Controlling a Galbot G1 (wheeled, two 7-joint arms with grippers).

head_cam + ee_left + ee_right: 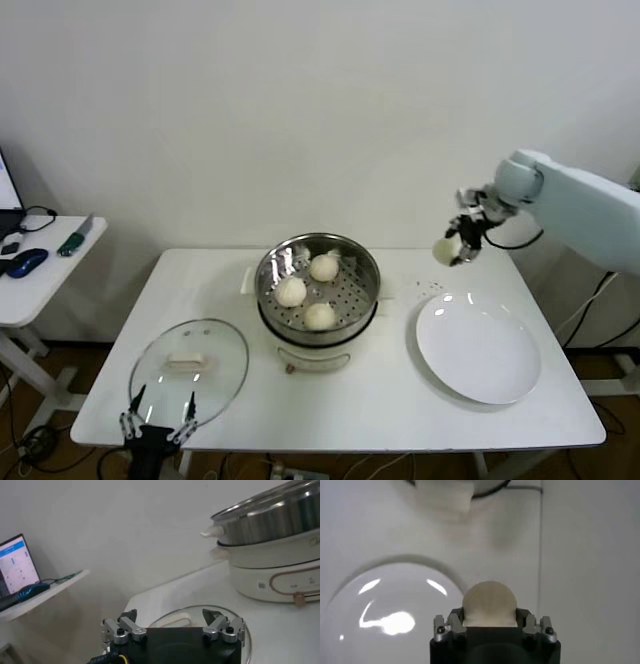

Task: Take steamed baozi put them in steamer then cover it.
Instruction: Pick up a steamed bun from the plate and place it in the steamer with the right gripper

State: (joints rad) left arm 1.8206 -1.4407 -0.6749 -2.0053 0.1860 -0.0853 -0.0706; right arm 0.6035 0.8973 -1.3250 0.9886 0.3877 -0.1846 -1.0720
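From the head cam I count three baozi [309,291] sitting in the steamer [318,288], one empty plate [478,347], one glass cover [189,369] lying flat on the table [380,400]. Left wrist: left gripper [173,625] spread wide, just above the cover [210,617]. Right wrist: right gripper [490,624] clamped on the fourth baozi [489,603], above the plate [385,615].

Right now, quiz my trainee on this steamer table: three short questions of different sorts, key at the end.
1. How many baozi lie in the steamer?
2. True or false: the right tool holds a baozi in the air, off the plate.
3. The cover lies: A) on the steamer, B) on the table by the left tool, C) on the plate.

Key: 1. three; 2. true; 3. B
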